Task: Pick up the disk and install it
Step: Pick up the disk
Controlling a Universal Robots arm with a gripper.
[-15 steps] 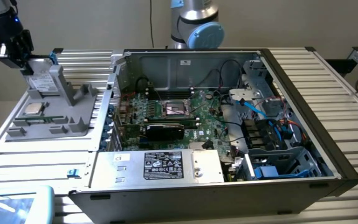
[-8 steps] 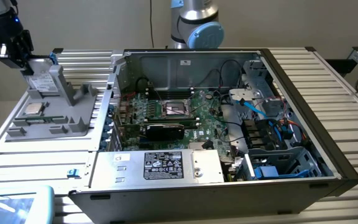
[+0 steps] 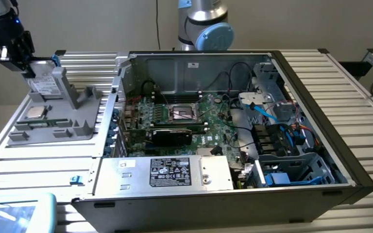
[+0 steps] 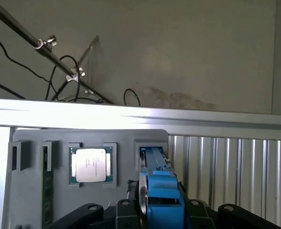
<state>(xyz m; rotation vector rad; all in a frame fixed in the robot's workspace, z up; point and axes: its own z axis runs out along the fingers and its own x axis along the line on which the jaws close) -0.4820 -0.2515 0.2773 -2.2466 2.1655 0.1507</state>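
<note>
The disk [image 3: 44, 84], a silver drive with a white label in a blue bracket, stands on edge in a slot at the far end of the grey holder [image 3: 76, 121], at the exterior view's left. My gripper [image 3: 29, 72] comes down on its top edge from above. In the wrist view the disk [image 4: 155, 164] runs edge-on between the black finger links of the gripper [image 4: 160, 210], its blue bracket held tight between them, with its lower part still in the holder's slot. The gripper is shut on the disk.
A small square processor chip [image 3: 35, 112] lies in the holder beside the disk. The open computer case [image 3: 303, 87] fills the exterior view's middle and right, with a motherboard, a silver box with a black label [image 3: 173, 172] and a blue-lined drive bay [image 3: 290, 177]. The arm's base [image 3: 203, 24] stands behind the case.
</note>
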